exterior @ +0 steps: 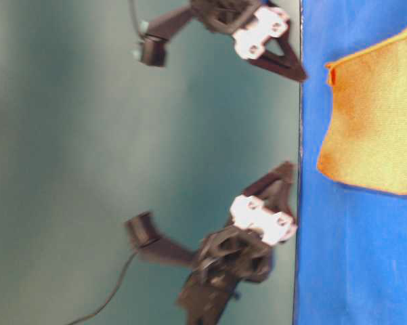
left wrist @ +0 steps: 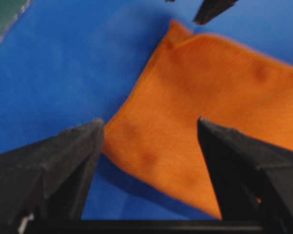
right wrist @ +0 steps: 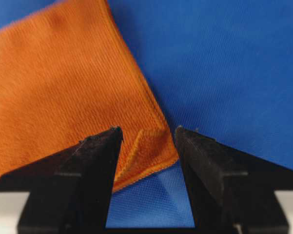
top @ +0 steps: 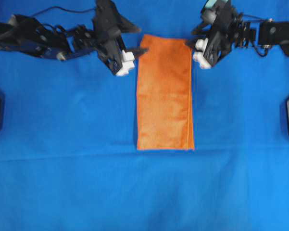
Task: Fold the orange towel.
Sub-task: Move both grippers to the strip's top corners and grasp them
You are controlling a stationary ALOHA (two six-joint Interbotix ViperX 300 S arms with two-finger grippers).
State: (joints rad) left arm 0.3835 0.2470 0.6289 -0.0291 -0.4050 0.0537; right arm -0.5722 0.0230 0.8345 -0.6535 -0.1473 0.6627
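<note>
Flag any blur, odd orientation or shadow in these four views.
Overhead: soft, both grippers motion-blurred, evenly lit. Table-level: rotated sideways, both end effectors motion-blurred. Left wrist: the orange towel soft, dark shadow under its near edge. Right wrist: sharpest, weave visible, curled corner between the fingers.

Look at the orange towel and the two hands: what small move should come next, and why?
Probably lower both hands onto the far corners and close. The towel lies as a long strip, already folded once. The left hand and right hand are open at its far end, one at each corner, and neither grips cloth yet.
</note>
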